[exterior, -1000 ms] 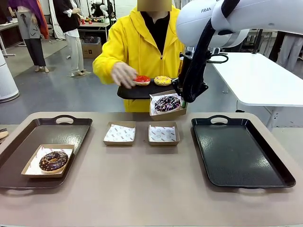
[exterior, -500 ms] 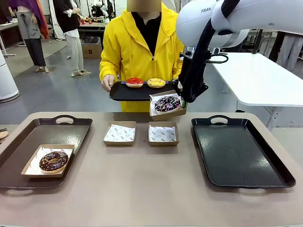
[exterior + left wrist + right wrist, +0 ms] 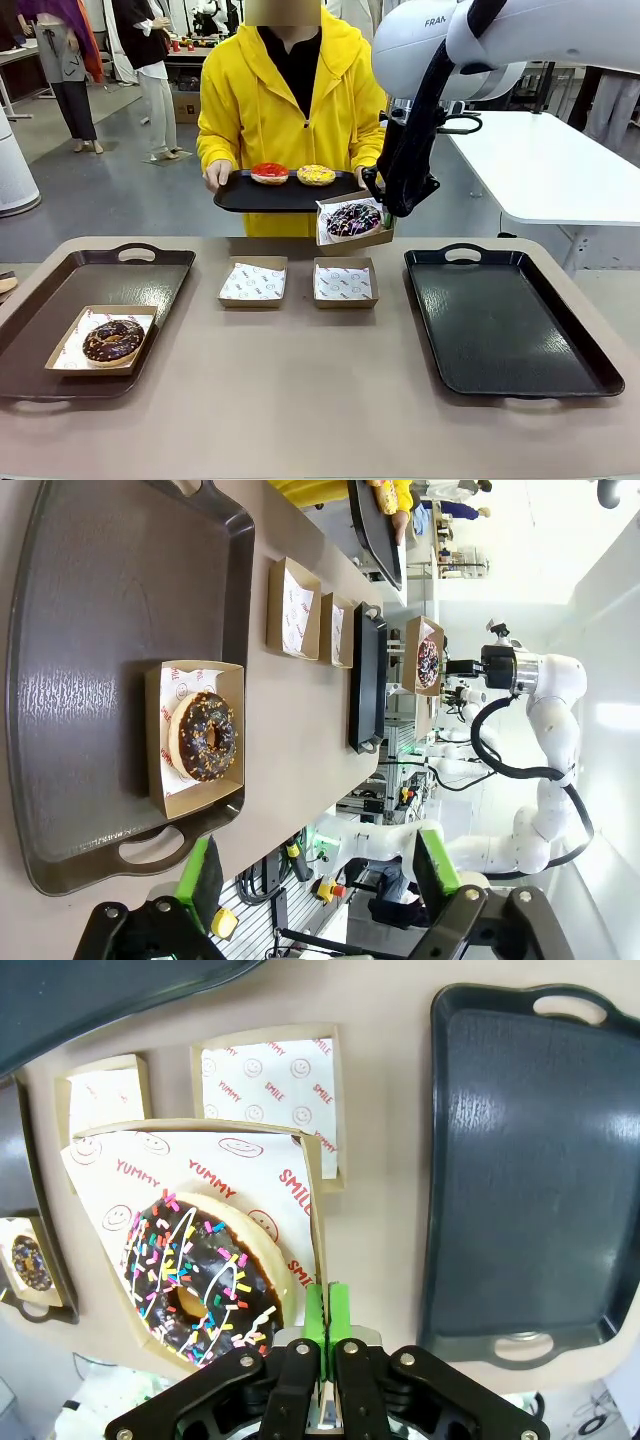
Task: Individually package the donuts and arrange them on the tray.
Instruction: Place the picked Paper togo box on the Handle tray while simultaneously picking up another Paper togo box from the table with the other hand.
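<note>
The left gripper [image 3: 315, 880] hangs wide open facing the left tray [image 3: 100, 280], chocolate donut [image 3: 112, 340] boxed there. A red donut [image 3: 269, 172] and a yellow donut [image 3: 316, 174] ride the person's tray [image 3: 240, 195]. The right gripper [image 3: 325, 1312] pinches a box [image 3: 311, 1195] by its wall, sprinkled donut [image 3: 235, 1285] aloft; lower it level, likely onto the right tray [image 3: 500, 330].

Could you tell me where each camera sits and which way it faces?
Front view: fixed on the robot's side, facing the person across the table; right arm at right.
Left wrist view: at the table's left end, looking across the brown tray and chocolate donut; open left gripper.
Right wrist view: above the table, looking down; right gripper shut on the sprinkled-donut box.
All show that box.
</note>
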`<state>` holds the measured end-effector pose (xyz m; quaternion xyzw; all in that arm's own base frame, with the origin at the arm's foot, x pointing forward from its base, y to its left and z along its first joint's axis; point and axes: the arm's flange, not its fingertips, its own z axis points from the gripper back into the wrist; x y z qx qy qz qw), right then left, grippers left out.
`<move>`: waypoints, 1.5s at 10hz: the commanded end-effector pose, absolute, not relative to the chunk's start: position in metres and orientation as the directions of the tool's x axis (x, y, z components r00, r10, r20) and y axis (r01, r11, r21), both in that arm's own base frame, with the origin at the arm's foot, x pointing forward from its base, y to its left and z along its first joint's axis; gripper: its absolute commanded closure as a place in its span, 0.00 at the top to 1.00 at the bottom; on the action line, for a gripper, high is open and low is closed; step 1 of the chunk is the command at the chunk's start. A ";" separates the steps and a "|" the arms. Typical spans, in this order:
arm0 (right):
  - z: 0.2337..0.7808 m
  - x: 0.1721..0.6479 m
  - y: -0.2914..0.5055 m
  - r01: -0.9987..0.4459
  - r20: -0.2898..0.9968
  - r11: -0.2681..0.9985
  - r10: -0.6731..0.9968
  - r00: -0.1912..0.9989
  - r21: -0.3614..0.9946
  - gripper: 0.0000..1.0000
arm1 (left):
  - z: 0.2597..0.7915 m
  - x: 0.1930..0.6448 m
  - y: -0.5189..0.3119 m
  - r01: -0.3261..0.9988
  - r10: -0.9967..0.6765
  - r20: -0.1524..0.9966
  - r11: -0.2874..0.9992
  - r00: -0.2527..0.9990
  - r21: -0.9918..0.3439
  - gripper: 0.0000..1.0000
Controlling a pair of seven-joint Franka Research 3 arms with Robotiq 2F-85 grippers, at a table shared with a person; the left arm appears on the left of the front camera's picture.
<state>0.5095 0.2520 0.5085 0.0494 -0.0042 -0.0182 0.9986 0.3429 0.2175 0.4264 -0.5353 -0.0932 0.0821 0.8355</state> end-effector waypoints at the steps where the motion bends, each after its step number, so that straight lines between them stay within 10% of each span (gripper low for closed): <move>1: 0.521 0.498 0.232 0.078 0.045 0.987 -0.085 0.995 0.138 0.02 | 0.443 0.353 0.205 -0.022 0.211 0.084 0.454 0.974 -0.891 1.00; 7: 0.516 0.417 0.093 0.147 -0.011 0.980 -0.146 0.989 0.136 0.02 | 0.533 0.434 0.078 0.044 0.043 0.107 0.714 0.993 -0.698 1.00; 15: 0.452 0.407 0.030 0.075 -0.049 0.996 -0.077 0.996 -0.049 0.02 | 0.476 0.517 -0.095 0.030 -0.001 0.083 0.934 0.997 -0.355 1.00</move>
